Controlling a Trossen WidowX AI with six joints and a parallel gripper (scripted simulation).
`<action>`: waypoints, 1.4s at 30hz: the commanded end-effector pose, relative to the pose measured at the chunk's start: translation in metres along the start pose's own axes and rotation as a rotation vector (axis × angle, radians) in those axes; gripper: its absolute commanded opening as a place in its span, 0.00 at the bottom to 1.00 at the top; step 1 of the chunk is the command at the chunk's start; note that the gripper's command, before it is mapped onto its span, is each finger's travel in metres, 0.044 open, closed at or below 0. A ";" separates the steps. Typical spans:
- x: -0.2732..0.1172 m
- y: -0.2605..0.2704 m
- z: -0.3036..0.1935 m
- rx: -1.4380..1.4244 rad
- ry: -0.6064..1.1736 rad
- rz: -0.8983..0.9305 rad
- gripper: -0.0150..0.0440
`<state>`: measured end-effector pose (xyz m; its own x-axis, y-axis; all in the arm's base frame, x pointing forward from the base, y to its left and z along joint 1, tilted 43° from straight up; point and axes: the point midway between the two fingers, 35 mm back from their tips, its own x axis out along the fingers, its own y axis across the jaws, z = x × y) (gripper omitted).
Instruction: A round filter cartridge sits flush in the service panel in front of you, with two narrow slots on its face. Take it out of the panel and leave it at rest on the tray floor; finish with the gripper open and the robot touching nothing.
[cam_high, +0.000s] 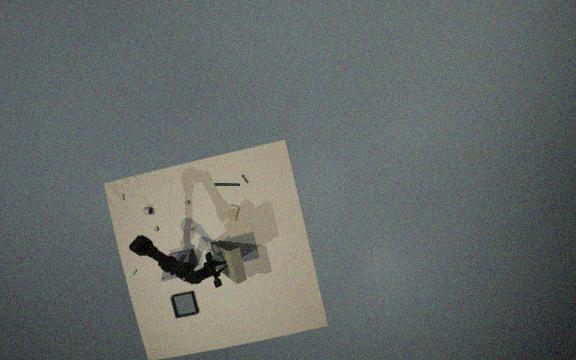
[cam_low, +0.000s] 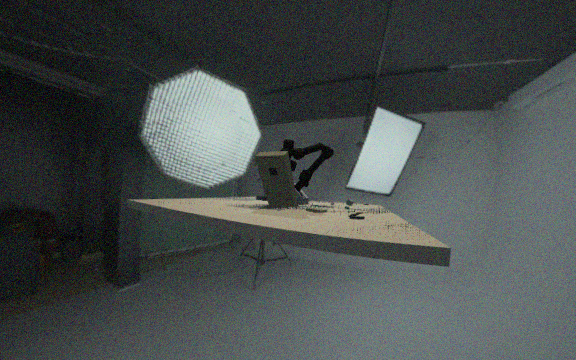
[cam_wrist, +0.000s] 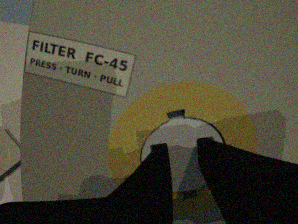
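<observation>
The filter cartridge (cam_wrist: 186, 129) is a pale round face inside a yellow ring (cam_wrist: 182, 94) on the service panel (cam_high: 235, 267) (cam_low: 275, 187) (cam_wrist: 65, 130). A small dark notch shows at the top of the face. My gripper (cam_high: 224, 264) (cam_wrist: 180, 147) is at the face, one finger on each side of its middle. The fingertips look sunk into the two slots, which they hide, and the gripper appears shut on the part between them. The cartridge still looks seated in the panel. The tray (cam_high: 174, 306) is a dark-rimmed square, apart from the panel.
A label (cam_wrist: 80, 63) is on the panel face, up and left of the ring. The arm (cam_high: 170, 265) reaches over the table (cam_high: 280, 310) (cam_low: 340, 232). A dark bar (cam_high: 227, 184), a short stick (cam_high: 245, 178) and a small block (cam_high: 149, 210) lie far from the tray.
</observation>
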<state>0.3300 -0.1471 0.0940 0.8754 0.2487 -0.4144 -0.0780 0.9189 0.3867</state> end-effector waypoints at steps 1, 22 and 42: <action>0.001 0.001 0.000 -0.002 0.001 0.002 0.30; 0.006 -0.001 -0.001 0.544 0.005 -0.007 0.25; 0.008 -0.001 -0.001 1.241 0.003 -0.009 0.25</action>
<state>0.3307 -0.1489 0.0921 0.8771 0.2382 -0.4171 0.4097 0.0822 0.9085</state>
